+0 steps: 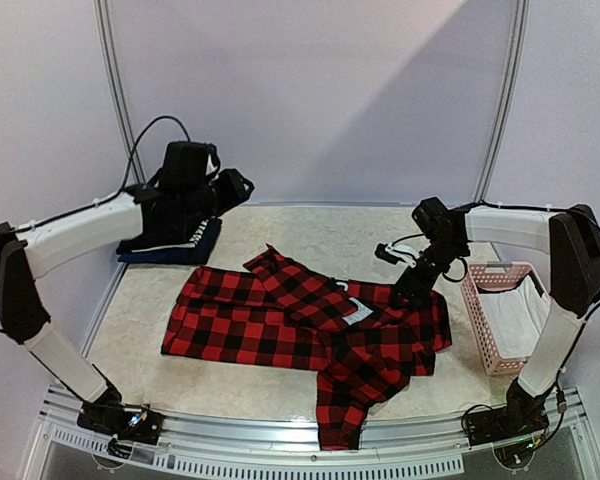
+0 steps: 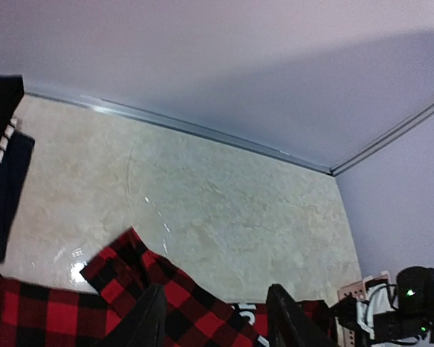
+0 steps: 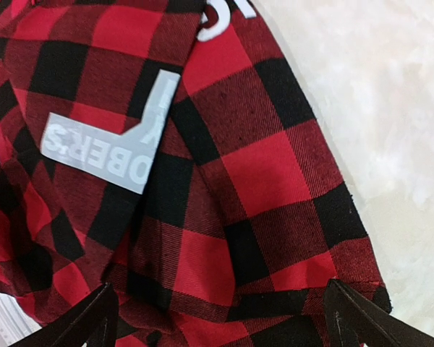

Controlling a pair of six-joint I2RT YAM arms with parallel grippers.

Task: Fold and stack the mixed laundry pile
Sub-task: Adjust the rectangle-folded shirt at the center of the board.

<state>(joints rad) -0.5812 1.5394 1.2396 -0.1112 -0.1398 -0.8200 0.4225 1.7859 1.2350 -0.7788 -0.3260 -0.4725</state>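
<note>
Plaid flannel shirt (image 1: 300, 325) ran nine-to-three, one sleeve toward six. Label lettering (image 3: 105, 144) was legible only at the right wrist. Left gripper (image 2: 215, 307) and right gripper (image 3: 220, 293) gaped empty.

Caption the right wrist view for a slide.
Right tool, open wide, poised over an edge of the red-and-black plaid flannel shirt with its grey printed label, on the pale marbled table.
</note>
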